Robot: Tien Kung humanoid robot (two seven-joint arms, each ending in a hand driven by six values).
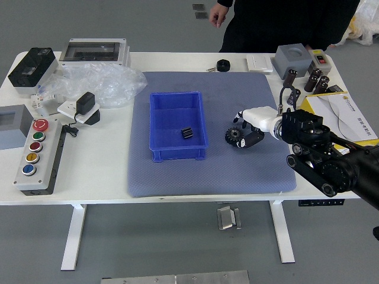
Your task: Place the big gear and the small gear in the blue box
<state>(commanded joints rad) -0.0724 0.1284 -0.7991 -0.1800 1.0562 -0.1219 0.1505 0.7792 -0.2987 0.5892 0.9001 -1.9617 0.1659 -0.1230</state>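
Now, the big gear [233, 136] lies right of the blue box [166, 152], where the small gear [187, 133] is; the right hand [265, 120], fingers spread, may lose it by pinching only its rim.

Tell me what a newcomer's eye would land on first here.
Probably the bright blue box, just left of centre, with the small gear inside. Then the black-and-white right hand, reaching in from the right to the big gear on the mat.

Two gears [231, 135], one blue box [177, 152], one mat [237, 174] — five buttons [40, 125]
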